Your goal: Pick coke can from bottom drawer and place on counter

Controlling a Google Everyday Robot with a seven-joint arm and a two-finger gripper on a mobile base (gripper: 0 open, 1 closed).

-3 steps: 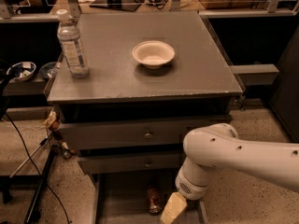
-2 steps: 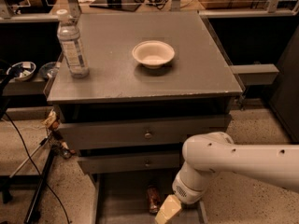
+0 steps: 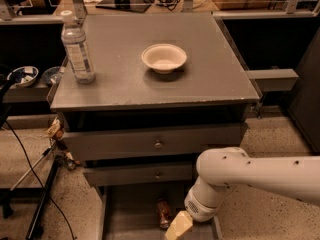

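The coke can [image 3: 163, 213] lies on its side in the open bottom drawer [image 3: 120, 214], dim red in the shadow, near the middle of the tray. My white arm reaches in from the right, and its gripper [image 3: 177, 228] hangs at the bottom edge of the view, just right of and slightly in front of the can. Only the cream-coloured base of the gripper shows; its tips are cut off by the frame. The counter [image 3: 210, 69] is the flat grey top of the cabinet above.
A clear plastic water bottle [image 3: 77, 48] stands at the counter's left edge. A white paper bowl [image 3: 164, 58] sits near the counter's middle. Two knobbed drawers [image 3: 158, 144] are above the open one. A tripod leg and cables [image 3: 40, 204] stand on the floor at left.
My arm and gripper have shifted left and slightly down over the bottom drawer, closer to the can. The can, bottle and bowl have not moved.
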